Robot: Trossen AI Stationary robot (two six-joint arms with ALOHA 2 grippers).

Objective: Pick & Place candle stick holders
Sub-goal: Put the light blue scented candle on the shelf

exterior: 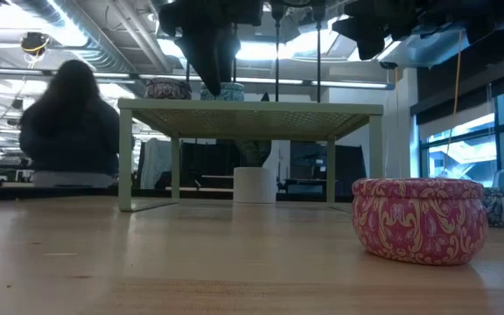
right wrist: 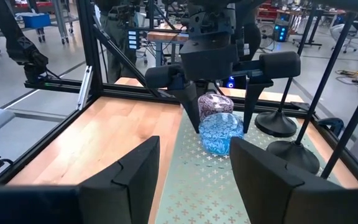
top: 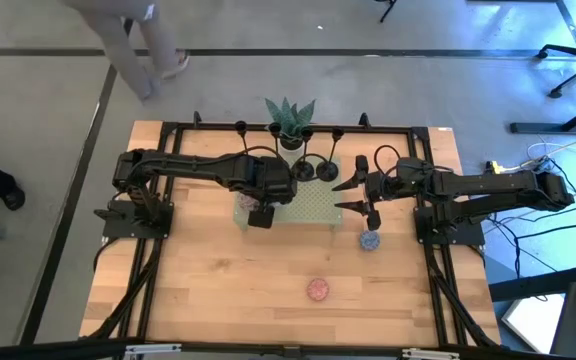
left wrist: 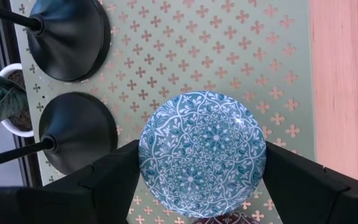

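Note:
Four black candle stick holders (top: 303, 170) (top: 326, 172) stand by their round bases on a green perforated shelf (top: 313, 210), at its far side. Two of their bases (left wrist: 70, 37) (left wrist: 76, 130) show in the left wrist view, and two also show in the right wrist view (right wrist: 277, 124) (right wrist: 294, 155). My left gripper (top: 258, 208) points down over the shelf's left part, shut on a round blue patterned tin (left wrist: 202, 154). My right gripper (top: 353, 195) is open and empty at the shelf's right edge, level, pointing at the left gripper. My left gripper pinches the blue tin between its two fingers (left wrist: 114, 180), one on each opposite side of the round wall (left wrist: 146, 155). The fingers come from above, pointing down. The tin (right wrist: 220, 134) stands upright with its bottom on the shelf.
A purple patterned tin (right wrist: 215, 102) stands on the shelf next to the blue one. A pink tin (top: 317, 290) and another blue tin (top: 370, 240) lie on the wooden table. A potted plant (top: 290, 120) stands behind the shelf. A person (top: 138, 40) stands beyond the far edge.

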